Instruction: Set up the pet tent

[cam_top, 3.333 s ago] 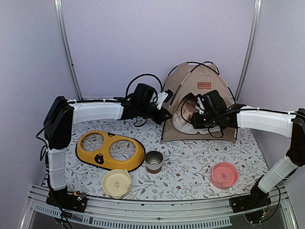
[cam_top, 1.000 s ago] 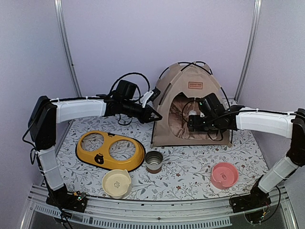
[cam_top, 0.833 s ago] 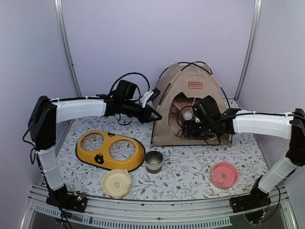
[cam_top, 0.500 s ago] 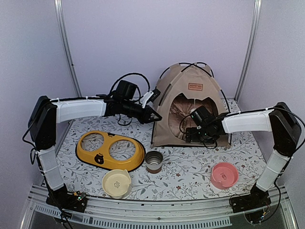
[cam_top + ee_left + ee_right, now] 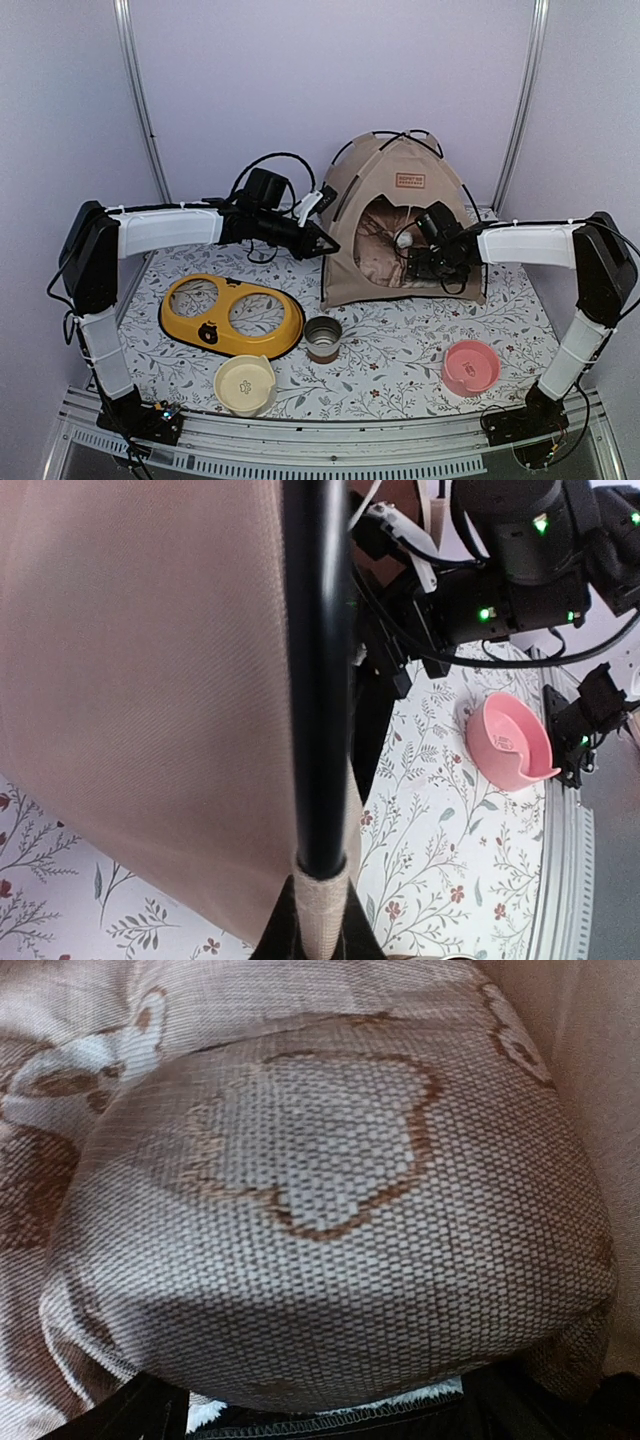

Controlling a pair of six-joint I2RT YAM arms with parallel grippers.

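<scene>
The tan pet tent (image 5: 400, 200) stands upright at the back of the mat, with black poles crossed over its top. My left gripper (image 5: 328, 245) is at its front left corner. In the left wrist view this gripper (image 5: 320, 935) is shut on the fabric sleeve where a black pole (image 5: 318, 680) ends. My right gripper (image 5: 425, 262) reaches into the doorway, beside a white pom-pom (image 5: 405, 240). A patterned cushion (image 5: 330, 1210) fills the right wrist view and bulges over the right gripper (image 5: 330, 1420). Its dark fingers (image 5: 150, 1410) stand wide apart, so it is open.
On the flowered mat in front lie a yellow double-bowl holder (image 5: 230, 317), a metal cup (image 5: 323, 337), a cream bowl (image 5: 245, 383) and a pink bowl (image 5: 470, 367). The wall stands close behind the tent. The right arm's cables hang across the doorway.
Since the oldest frame the tent has come forward and shifted left. In the last second the right gripper dipped left at the doorway, then moved back right and deeper in. The left arm had earlier moved left and a little up, then held still.
</scene>
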